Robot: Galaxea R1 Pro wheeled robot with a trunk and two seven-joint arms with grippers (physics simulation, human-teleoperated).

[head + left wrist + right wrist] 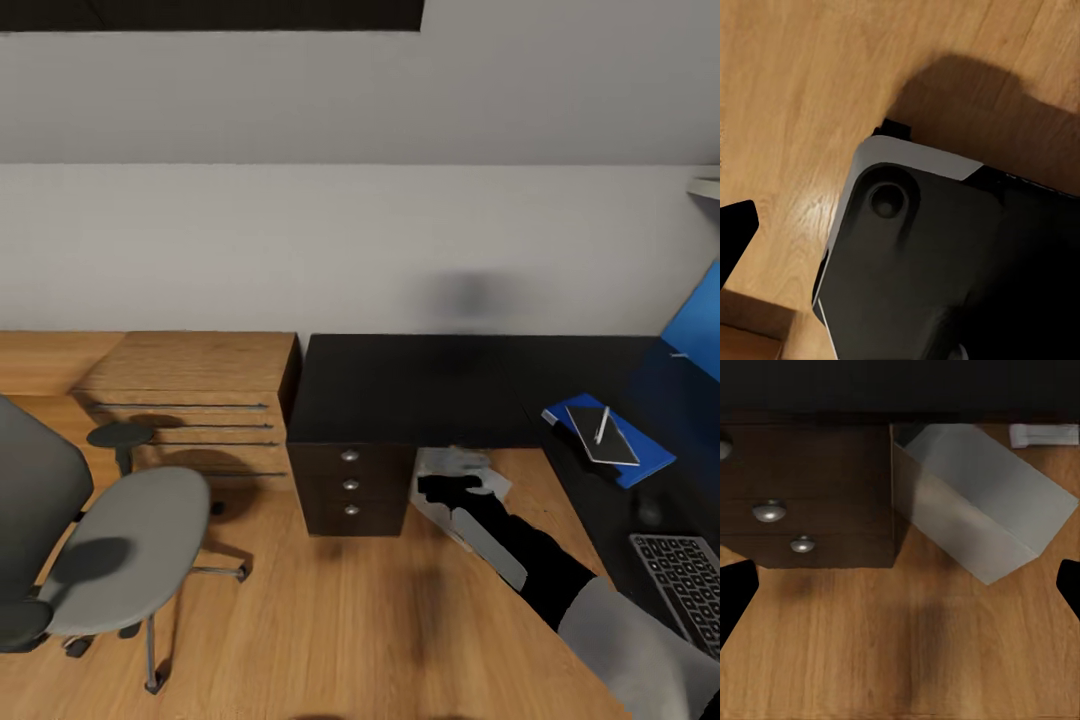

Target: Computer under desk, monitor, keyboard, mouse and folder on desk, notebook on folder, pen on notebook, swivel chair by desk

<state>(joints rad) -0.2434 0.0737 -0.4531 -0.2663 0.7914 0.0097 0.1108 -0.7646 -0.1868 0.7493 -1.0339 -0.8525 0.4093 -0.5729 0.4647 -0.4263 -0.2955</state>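
We see the desk (pixel 420 385) running along the back wall and turning down our right side. Under its back run stands a drawer cabinet (pixel 350 485), and just to the right of that, on the floor (pixel 330 610) beneath the desk, sits the computer (pixel 982 499), tilted. Left of the desk a wooden drawer chest (pixel 195 400) stands against the wall. The swivel chair (pixel 110 545) sits on the floor at the left, well apart from the desk. On the desk's right run, the folder (pixel 640 462) lies with the notebook (pixel 590 440) on it and the pen (pixel 602 424) on top; the keyboard (pixel 685 580) lies nearer us, and the mouse (pixel 650 512) sits between the two.
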